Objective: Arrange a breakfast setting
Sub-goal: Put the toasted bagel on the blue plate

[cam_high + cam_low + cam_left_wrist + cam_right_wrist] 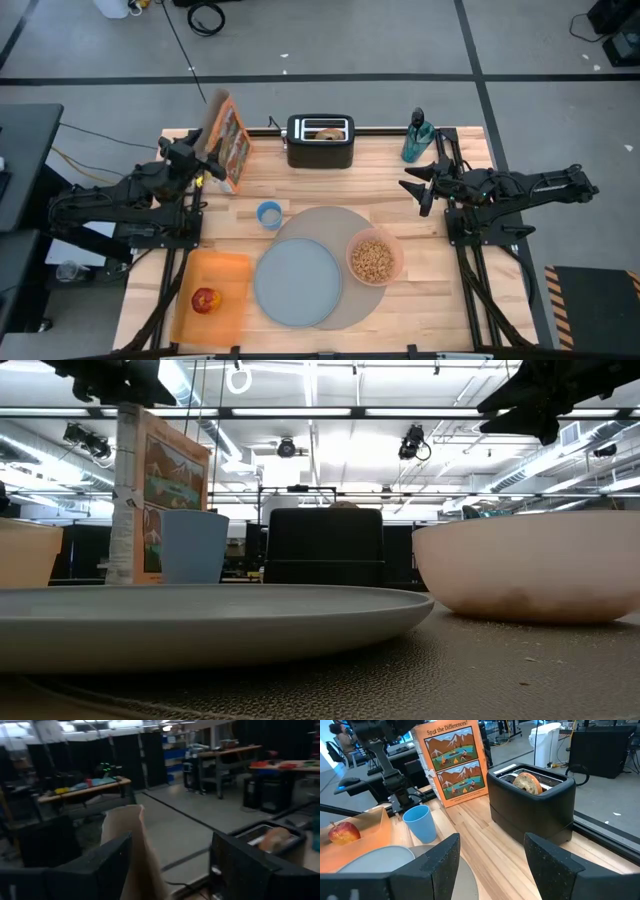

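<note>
Right now I have the left gripper [205, 166] spread open at the top of the upright cereal box [229, 143], apparently just letting go of it. The right gripper [418, 187] waits open facing the bagel [528, 782], which sits in the toaster [320, 141]; the bowl [375, 257] and plate [297, 282] lie on the mat [325, 218].

High view looks straight down — low view, table-level, shares the toaster [320, 141].
</note>
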### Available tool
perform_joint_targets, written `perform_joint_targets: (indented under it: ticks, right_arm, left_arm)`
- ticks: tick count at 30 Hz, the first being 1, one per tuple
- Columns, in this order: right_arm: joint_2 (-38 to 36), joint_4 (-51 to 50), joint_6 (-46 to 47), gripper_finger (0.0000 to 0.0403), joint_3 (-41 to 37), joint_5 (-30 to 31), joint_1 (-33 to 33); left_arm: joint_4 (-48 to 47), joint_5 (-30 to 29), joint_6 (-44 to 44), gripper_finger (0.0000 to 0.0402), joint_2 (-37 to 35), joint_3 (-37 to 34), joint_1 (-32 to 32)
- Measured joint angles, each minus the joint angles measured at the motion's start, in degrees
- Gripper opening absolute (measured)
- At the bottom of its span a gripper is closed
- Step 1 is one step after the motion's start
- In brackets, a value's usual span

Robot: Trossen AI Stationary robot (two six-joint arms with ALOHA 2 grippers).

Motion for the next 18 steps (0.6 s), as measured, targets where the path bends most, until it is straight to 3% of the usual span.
perform_joint_targets:
  ticks: [7,10,13,18]
  right_arm:
    - [0.0,0.0,0.0,0.0228,0.0,0.0,0.0]
    - [0.0,0.0,0.0,0.0228,0.0,0.0,0.0]
    - [0.0,0.3,-0.1,0.0228,0.0,0.0,0.0]
    - [0.0,0.9,-0.4,0.0228,0.0,0.0,0.0]
  left_arm:
    - [13.4,-2.3,16.2,0.0283,0.1,0.0,-3.2]
    - [17.4,2.5,23.8,0.0282,0.1,0.0,-5.7]
    - [17.7,12.7,30.6,0.0282,0.1,0.0,-9.1]
    - [15.2,40.2,30.9,0.0282,0.3,0.0,-16.4]
